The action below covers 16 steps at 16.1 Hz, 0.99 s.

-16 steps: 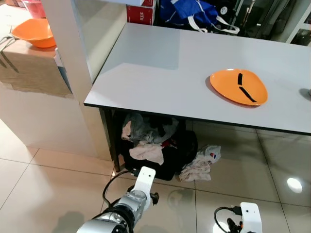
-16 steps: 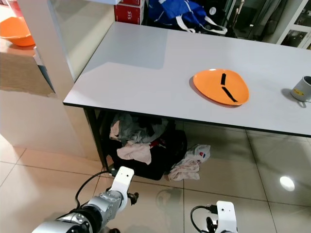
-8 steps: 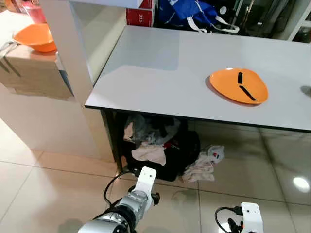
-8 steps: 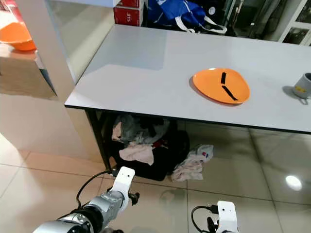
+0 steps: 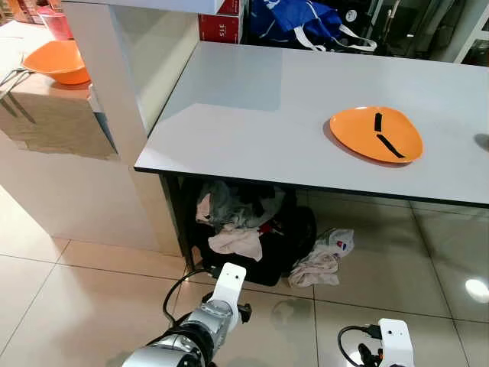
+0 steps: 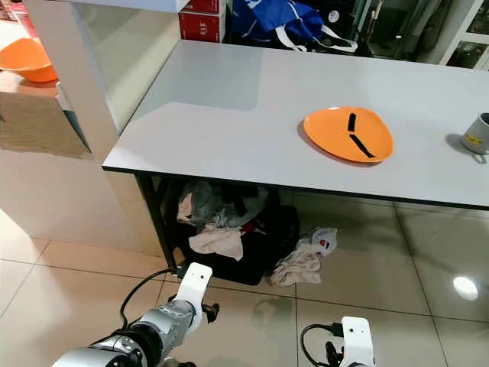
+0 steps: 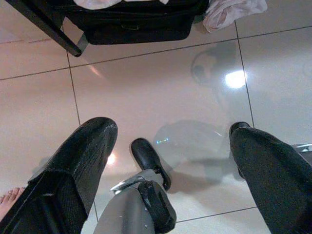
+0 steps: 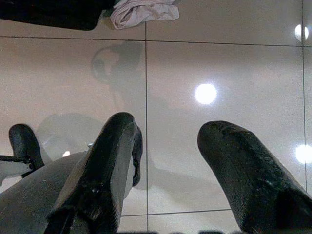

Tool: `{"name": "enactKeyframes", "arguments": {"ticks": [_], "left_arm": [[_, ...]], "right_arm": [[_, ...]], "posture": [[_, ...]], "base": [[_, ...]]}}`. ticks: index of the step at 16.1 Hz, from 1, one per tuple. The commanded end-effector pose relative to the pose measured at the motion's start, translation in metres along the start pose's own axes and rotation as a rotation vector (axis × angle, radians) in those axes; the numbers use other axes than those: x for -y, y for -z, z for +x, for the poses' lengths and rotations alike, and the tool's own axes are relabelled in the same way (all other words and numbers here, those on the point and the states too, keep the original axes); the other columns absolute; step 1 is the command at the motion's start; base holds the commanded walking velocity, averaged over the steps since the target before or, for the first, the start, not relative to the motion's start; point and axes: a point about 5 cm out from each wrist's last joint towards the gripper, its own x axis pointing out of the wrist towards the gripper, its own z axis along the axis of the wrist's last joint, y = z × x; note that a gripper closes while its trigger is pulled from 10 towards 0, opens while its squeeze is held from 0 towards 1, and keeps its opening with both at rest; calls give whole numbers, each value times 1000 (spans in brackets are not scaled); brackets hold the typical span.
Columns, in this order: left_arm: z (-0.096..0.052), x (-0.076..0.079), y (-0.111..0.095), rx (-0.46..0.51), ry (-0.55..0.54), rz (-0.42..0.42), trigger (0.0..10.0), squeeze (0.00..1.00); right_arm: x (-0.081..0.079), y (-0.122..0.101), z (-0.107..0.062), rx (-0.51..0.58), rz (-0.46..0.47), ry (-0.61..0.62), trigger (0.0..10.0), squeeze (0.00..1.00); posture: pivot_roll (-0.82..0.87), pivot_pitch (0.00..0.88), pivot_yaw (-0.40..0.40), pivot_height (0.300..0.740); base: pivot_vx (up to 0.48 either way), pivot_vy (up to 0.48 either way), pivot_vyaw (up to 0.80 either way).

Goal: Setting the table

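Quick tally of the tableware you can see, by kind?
Orange plate: 1
Orange bowl: 1
Grey mug: 1
Total: 3

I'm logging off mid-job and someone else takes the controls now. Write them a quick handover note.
Left gripper: open, empty, hanging low over the floor tiles.
Right gripper: open, empty, also hanging low.
Grey table: orange plate with two black strips lying on it; grey mug near the table's right end.
Orange bowl sits on the counter to the left, off the table.
Done: plate and mug are out.
Left: probably bring the bowl over; nothing is in hand yet.
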Motion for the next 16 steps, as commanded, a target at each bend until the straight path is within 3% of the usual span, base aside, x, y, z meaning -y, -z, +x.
{"name": "enactKeyframes", "arguments": {"ticks": [1,16], "left_arm": [[0,0,-2,3,2,8,10000,0],[0,-2,-4,7,0,19,10000,0]], "right_arm": [[1,-1,0,-2,-3,7,10000,0],[0,-2,1,-1,4,6,10000,0]], "posture": [[-101,0,11,735],[-77,0,-2,735]], "base": [[0,0,0],[0,0,0]]}}
